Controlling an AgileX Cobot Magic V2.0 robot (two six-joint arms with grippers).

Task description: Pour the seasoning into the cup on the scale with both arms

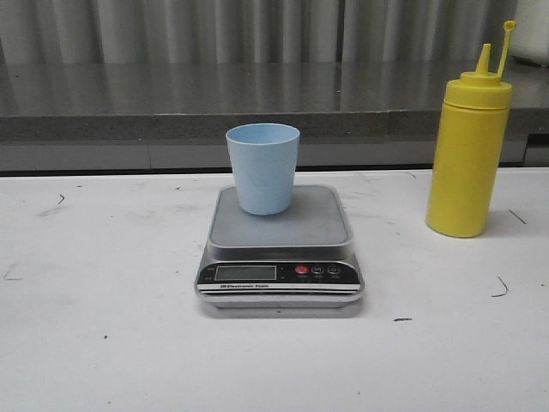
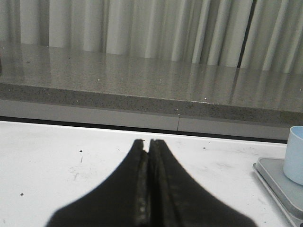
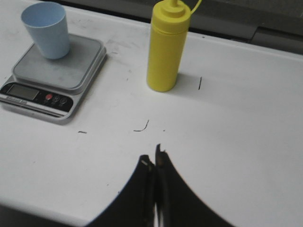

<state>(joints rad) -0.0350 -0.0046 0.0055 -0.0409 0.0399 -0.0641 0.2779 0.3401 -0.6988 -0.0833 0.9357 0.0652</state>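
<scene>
The pale blue cup [image 1: 263, 167] stands upright on the silver platform of the scale [image 1: 280, 225] at the table's middle. The yellow seasoning bottle [image 1: 468, 146] stands upright to the right of the scale, its small cap hanging off the nozzle. Neither arm shows in the front view. In the left wrist view my left gripper [image 2: 147, 142] is shut and empty over bare table, with the cup [image 2: 295, 155] and scale [image 2: 279, 177] at the frame edge. In the right wrist view my right gripper [image 3: 152, 153] is shut and empty, well short of the bottle [image 3: 166, 47], cup [image 3: 46, 29] and scale [image 3: 54, 78].
A white table top [image 1: 103, 343] with small dark marks carries everything. A grey stone ledge [image 1: 171, 99] runs along the back, with pale curtains [image 1: 214, 30] behind it.
</scene>
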